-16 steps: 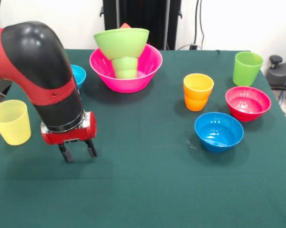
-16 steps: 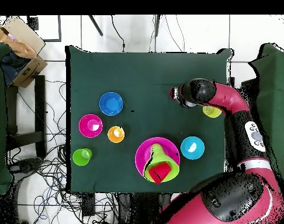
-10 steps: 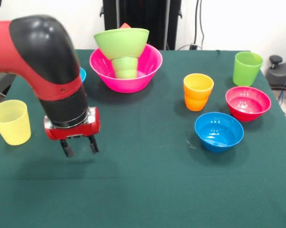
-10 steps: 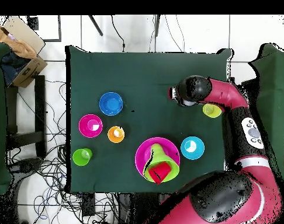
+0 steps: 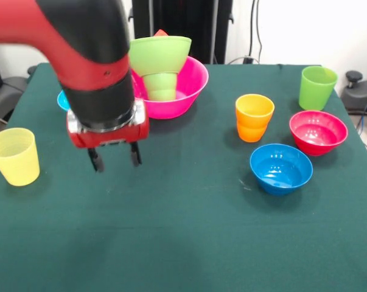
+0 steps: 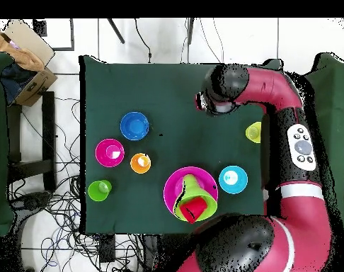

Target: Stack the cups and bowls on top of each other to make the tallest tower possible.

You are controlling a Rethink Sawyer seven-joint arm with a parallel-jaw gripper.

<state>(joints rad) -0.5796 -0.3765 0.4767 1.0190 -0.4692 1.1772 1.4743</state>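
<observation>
Your gripper (image 5: 115,158), jaws apart and empty, has lifted away from the pale yellow cup (image 5: 13,156); no pick made, tower (image 5: 162,73) unchanged.

Even, bright room light, apparently from above. Soft shadows sit close under each vessel on the green tablecloth (image 5: 189,243). Small glare spots show inside the blue bowl (image 5: 280,168), right of the pincer (image 5: 114,159). The arm near the pincer looks slightly motion-blurred.

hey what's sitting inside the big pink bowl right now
A small green cup stands inside the pink bowl, carrying a lime green bowl with a red cup on top. The pink bowl's floor under them is covered.
</observation>
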